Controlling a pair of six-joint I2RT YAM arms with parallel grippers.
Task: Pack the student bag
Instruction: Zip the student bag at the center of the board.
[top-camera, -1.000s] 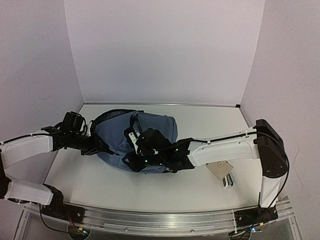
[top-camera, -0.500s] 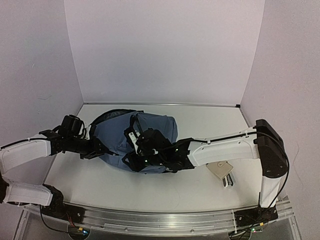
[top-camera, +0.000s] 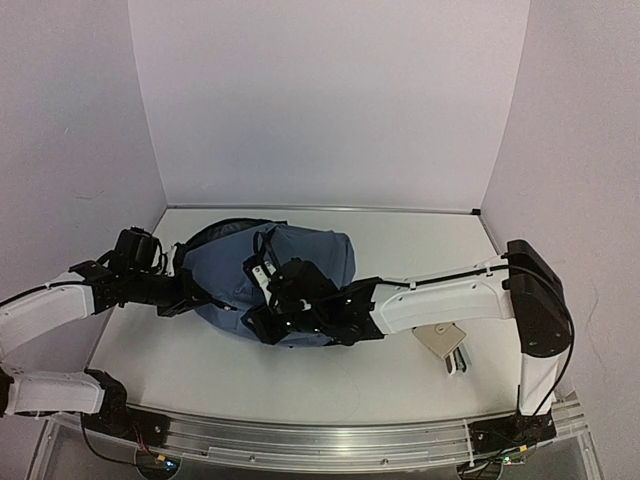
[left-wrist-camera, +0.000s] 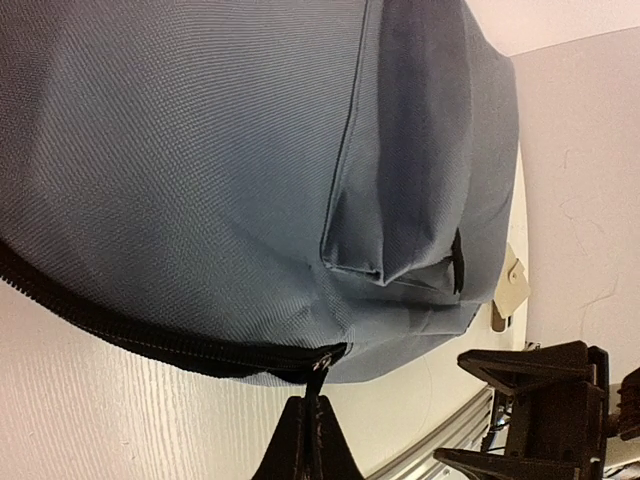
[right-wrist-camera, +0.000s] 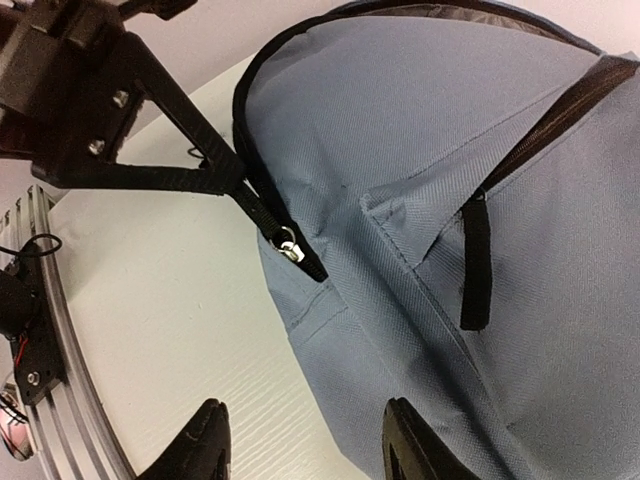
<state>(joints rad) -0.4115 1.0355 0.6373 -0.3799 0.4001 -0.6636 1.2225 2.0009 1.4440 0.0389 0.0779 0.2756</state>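
Note:
The student bag (top-camera: 225, 272), slate-blue fabric with dark zipper lines, lies in the middle of the table and fills the left wrist view (left-wrist-camera: 200, 150). My left gripper (top-camera: 192, 296) is at its left edge, shut on the black zipper pull (left-wrist-camera: 316, 378) of the main zipper. The right wrist view shows the same grip (right-wrist-camera: 236, 182), with the pull (right-wrist-camera: 262, 212) stretched taut to the silver slider (right-wrist-camera: 289, 244). My right gripper (right-wrist-camera: 305, 445) hangs open just above the bag's near-left edge (top-camera: 262, 318), holding nothing. A front pocket with a black tab (right-wrist-camera: 476, 265) is visible.
A flat beige object (top-camera: 438, 340) with a white piece (top-camera: 456, 362) beside it lies on the table to the right, under the right arm. The metal rail (top-camera: 330, 440) runs along the near edge. White walls close in the back and sides.
My left gripper has closed onto the zipper pull, and its wrist has drawn back a little to the left. The right gripper has shifted slightly left over the bag.

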